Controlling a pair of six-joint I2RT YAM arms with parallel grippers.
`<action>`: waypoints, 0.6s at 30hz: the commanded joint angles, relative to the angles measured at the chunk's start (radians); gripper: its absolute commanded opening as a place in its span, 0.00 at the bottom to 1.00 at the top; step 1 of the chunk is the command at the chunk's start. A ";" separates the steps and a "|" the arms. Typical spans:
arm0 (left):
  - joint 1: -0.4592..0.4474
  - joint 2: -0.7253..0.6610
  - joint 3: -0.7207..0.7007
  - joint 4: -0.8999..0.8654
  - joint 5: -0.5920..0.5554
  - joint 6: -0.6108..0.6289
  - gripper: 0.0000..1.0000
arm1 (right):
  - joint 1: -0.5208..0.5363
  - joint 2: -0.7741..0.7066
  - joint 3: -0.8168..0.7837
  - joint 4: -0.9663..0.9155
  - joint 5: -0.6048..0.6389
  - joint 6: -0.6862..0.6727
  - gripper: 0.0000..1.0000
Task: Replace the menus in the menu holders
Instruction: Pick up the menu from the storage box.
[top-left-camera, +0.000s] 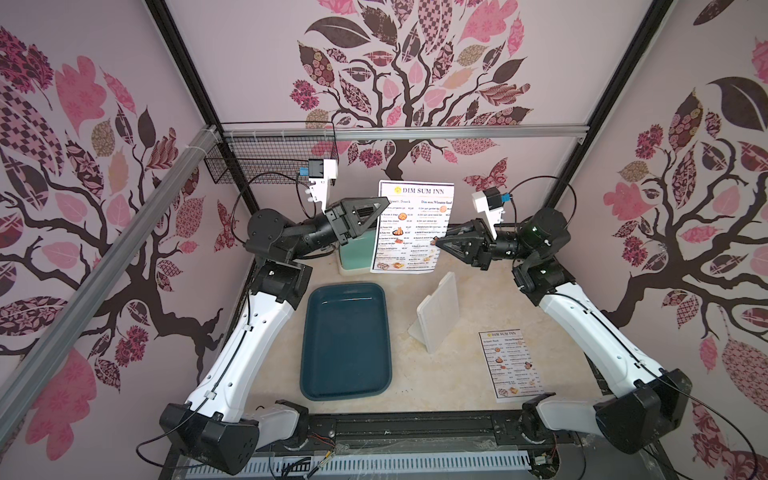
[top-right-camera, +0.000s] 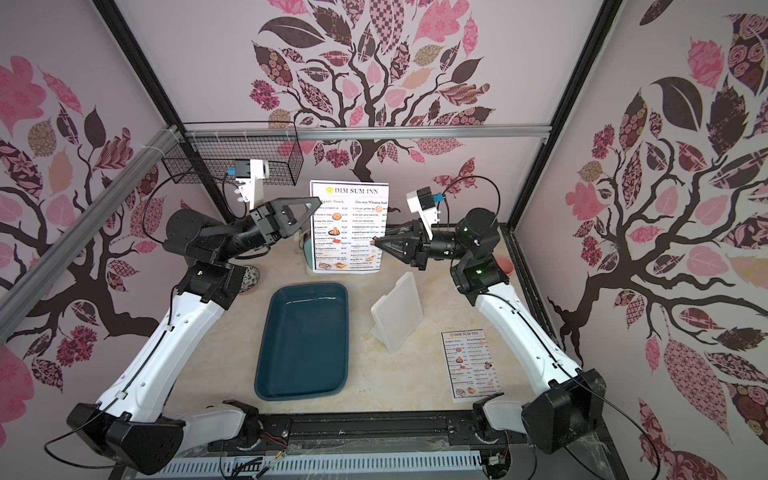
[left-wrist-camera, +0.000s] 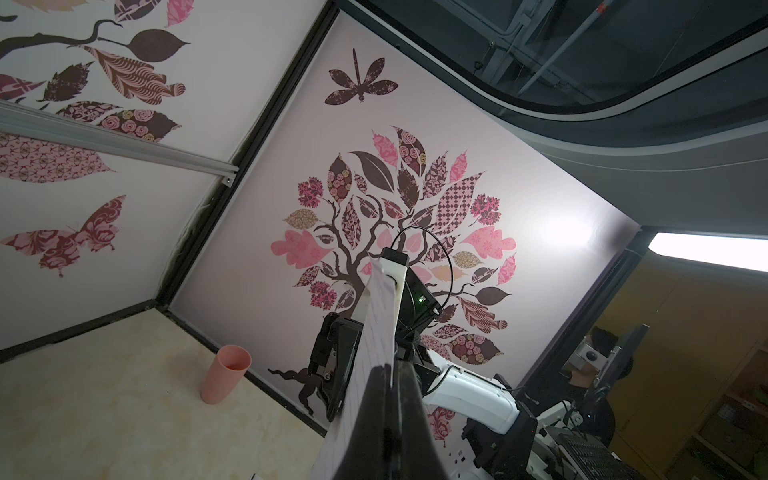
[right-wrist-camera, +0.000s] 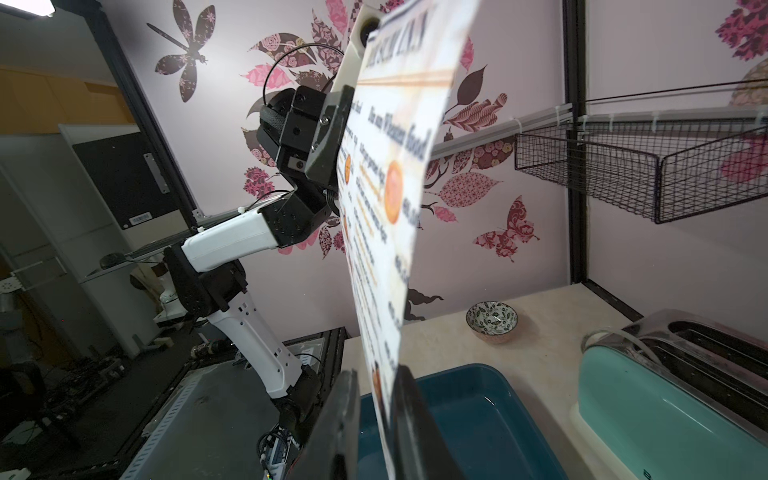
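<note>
Left claw (top-left-camera: 379, 209) is pressed shut on one edge of the raised menu (top-left-camera: 409, 232), held upright over the table (top-left-camera: 457, 382) at its far side. Its opposite edge is flanked by the right claw (top-left-camera: 439, 243); whether it is pinched cannot be told. The second menu (top-left-camera: 510, 365) is laid flat near the stand (top-left-camera: 438, 316).

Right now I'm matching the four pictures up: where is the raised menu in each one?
Top view: raised menu upright at back centre, beyond the tray.
Top view: the same spot, beyond the tray.
Left wrist: its blank back, edge-on, in the left gripper.
Right wrist: its printed face, in the right gripper, tray beyond.
Landmark: tray; not in the left wrist view.
</note>
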 joint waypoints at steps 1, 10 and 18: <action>-0.005 0.004 -0.002 0.031 0.015 -0.004 0.00 | 0.005 0.008 0.047 0.051 -0.029 0.033 0.09; 0.005 -0.054 0.033 -0.325 -0.042 0.351 0.43 | 0.002 -0.013 0.098 -0.185 -0.010 -0.168 0.00; 0.018 -0.118 0.229 -0.894 -0.334 0.981 0.63 | 0.005 -0.110 0.119 -0.734 0.425 -0.732 0.00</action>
